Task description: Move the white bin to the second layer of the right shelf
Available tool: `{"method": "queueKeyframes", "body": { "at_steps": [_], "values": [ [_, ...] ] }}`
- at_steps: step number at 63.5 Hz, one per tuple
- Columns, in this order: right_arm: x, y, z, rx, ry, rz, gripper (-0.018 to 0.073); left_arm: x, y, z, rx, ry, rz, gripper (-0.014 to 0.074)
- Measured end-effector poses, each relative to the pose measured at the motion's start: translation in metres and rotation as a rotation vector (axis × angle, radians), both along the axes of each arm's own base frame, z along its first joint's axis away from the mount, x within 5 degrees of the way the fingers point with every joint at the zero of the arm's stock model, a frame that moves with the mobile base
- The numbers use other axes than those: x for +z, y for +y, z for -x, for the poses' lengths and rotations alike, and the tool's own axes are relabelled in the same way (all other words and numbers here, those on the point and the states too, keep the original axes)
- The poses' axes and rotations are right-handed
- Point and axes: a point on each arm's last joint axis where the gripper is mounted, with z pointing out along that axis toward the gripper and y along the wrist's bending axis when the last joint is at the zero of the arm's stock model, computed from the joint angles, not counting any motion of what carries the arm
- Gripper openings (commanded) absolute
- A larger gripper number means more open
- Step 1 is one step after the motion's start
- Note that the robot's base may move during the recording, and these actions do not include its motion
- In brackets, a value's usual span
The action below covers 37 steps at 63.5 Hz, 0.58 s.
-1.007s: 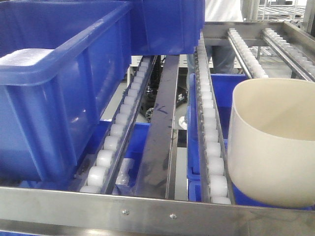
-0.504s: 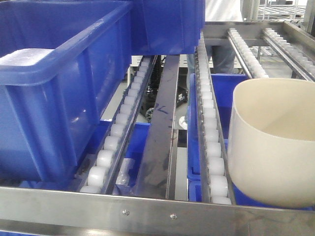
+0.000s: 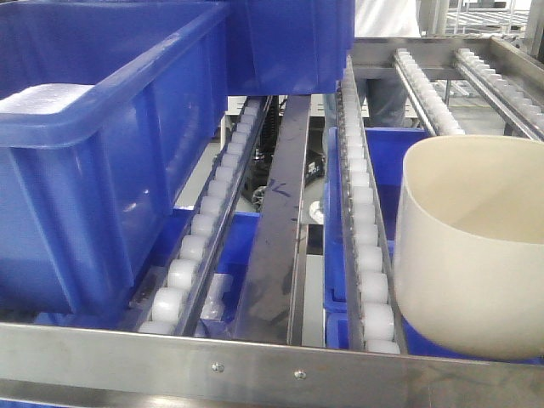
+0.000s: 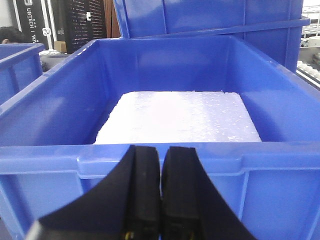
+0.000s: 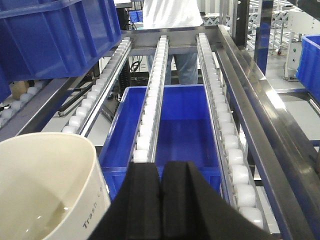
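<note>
Left tool [image 4: 160, 170], black fingers pressed together with nothing between them, points at the near wall of a blue crate [image 4: 160, 172]; a white foam slab [image 4: 177, 117] lies flat on the crate floor. A second blue crate [image 4: 210, 17] stands behind the first. Front view: the crate [image 3: 102, 153] occupies the left of the rack, resting on a sloping roller track [image 3: 208, 225]; a steel rail [image 3: 280, 212] runs up the middle; a further roller track [image 3: 361, 229] lies right of it. A steel front rail [image 3: 255, 365] with two screws spans the bottom edge. White bin [image 3: 467, 246], upright and open-topped, sits at the right, just beside the middle-right track and behind the front rail; whether it rests on the rollers cannot be told. Right tool [image 5: 161, 200], fingers likewise pressed together and empty, lies just right of the bin [image 5: 45, 190], aimed along the roller tracks [image 5: 150, 110]. A lower blue crate [image 5: 175, 130] shows beneath them. A person [image 5: 172, 30] stands at the far end.
</note>
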Motion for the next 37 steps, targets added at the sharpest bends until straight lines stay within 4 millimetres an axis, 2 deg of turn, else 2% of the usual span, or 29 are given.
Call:
{"method": "queueKeyframes", "body": {
  "at_steps": [37],
  "values": [
    [0.0000,0.0000,0.0000,0.000,0.000,0.003,0.0055,0.0000,0.0000,0.0000,0.000,0.000,0.000,0.0085]
  ]
}}
